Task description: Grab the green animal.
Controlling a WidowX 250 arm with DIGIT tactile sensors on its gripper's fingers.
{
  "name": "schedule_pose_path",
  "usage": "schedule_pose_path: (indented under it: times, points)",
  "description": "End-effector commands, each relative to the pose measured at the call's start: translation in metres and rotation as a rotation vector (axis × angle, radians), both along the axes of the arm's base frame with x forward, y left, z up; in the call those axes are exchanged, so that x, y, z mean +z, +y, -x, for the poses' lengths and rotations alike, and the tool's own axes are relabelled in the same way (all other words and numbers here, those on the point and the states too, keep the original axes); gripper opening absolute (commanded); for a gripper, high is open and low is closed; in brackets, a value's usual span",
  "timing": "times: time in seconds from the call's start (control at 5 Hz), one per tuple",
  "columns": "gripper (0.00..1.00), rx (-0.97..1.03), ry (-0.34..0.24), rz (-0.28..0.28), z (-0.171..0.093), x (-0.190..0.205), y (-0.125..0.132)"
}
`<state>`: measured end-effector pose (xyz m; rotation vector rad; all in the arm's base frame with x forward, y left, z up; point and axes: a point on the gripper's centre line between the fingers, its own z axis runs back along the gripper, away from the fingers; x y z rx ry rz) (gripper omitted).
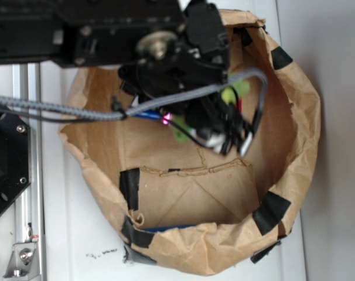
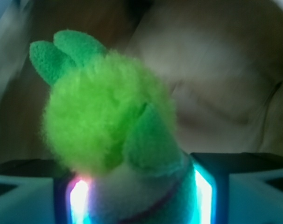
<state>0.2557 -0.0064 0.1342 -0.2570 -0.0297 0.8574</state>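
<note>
1. Green animal (image 2: 109, 126) sits right between the gripper's (image 2: 137, 196) two fingers (image 2: 29, 196) in the wrist view. Its fuzzy head fills the centre of the frame and its lower body, with a pale band and a thin red line, is at the bottom edge between the lit inner faces.

2. The gripper looks closed on the toy: both inner faces seem to press its sides, with no gap showing on either side. This is a judgement from one view, since the contact itself is partly washed out by the glow.

3. The toy's long axis runs up the wrist frame, from the fingers toward the two rounded limbs or ears at upper left, so it lies straight out ahead of the tool, not to one side. The coming move, as I judge it, turns on a lift without the toy slipping out forward.

4. In the exterior view the arm covers the upper centre of the frame, above a crumpled paper bag (image 1: 294, 117) patched with black tape (image 1: 130, 184). Only scraps of green (image 1: 235, 92) show beside and under the wrist, upper centre-right.

5. The exterior view gives the setting, inside the bag's rim. It hides the grip. The wrist view shows the grip but only blurred brown paper behind. Whether the toy is clear of the bag floor, I cannot tell.
</note>
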Motion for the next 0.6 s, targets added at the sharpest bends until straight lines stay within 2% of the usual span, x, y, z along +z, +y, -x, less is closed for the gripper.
schedule_pose_path:
  times: [0.0, 0.4]
  points:
    - [0.00, -0.268, -0.118, -0.055, 0.015, 0.021, 0.001]
    - [0.00, -0.207, -0.164, -0.110, 0.026, 0.022, 0.007]
